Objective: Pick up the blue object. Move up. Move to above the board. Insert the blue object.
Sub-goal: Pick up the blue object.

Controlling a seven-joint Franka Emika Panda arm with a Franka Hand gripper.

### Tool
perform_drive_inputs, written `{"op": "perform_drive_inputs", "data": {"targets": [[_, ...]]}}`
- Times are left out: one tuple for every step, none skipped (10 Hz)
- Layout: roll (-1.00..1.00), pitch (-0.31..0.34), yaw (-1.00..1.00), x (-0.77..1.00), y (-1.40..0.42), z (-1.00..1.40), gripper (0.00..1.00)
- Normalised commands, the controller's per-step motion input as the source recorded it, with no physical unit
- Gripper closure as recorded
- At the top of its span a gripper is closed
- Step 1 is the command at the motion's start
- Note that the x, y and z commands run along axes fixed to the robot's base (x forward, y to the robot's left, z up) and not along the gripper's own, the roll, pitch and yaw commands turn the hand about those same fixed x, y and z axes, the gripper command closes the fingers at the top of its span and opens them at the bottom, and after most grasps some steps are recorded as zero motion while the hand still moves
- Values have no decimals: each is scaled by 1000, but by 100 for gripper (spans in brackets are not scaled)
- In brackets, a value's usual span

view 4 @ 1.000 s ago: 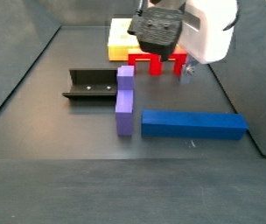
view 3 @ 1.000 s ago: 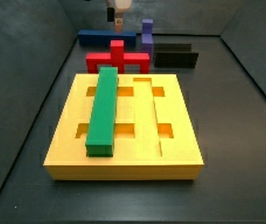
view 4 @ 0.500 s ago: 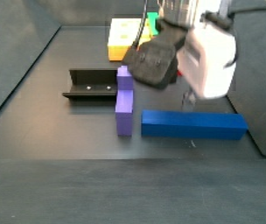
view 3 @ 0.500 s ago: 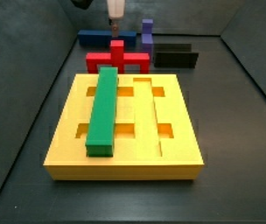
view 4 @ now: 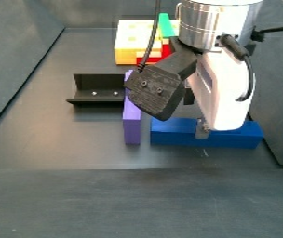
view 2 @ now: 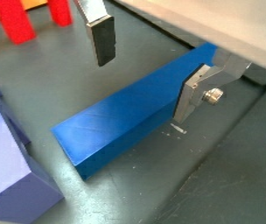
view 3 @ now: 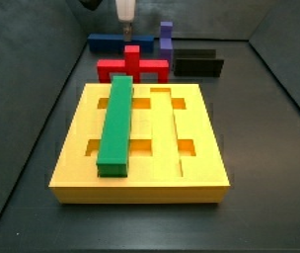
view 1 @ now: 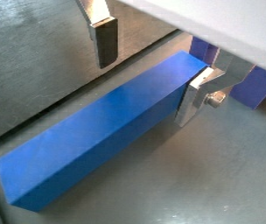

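Observation:
The blue object point(view 1: 101, 131) is a long royal-blue bar lying flat on the dark floor, also seen in a wrist view point(view 2: 123, 122) and in both side views point(view 4: 237, 136) point(view 3: 107, 42). My gripper point(view 1: 150, 66) is open and low over the middle of it, also shown in a wrist view point(view 2: 147, 70). The jaws straddle the bar: both fingers are clear of it. The yellow board point(view 3: 139, 188) lies away from the gripper with a green bar point(view 3: 117, 119) in one groove.
A purple piece point(view 4: 133, 121) stands beside the blue bar's end. A red piece point(view 3: 133, 67) sits between the board and the blue bar. The dark fixture point(view 4: 97, 90) stands by the purple piece. Grey walls enclose the floor.
My gripper has moved from near the red piece over to the blue bar and come down, so its jaws now straddle the bar.

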Motion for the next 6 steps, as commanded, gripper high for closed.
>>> {"op": "perform_drive_inputs", "data": {"targets": [[-257,-209,-320,-320,91,-243,0],[-220,-206,-251,-211,9,-291,0],[-81,-131,-63,-43,0,-254,0],[69,0,-3,0,0,-254,0],[146,0,0,11,86,-260,0],[203,-4,6,-60,9,-234,0]]}}
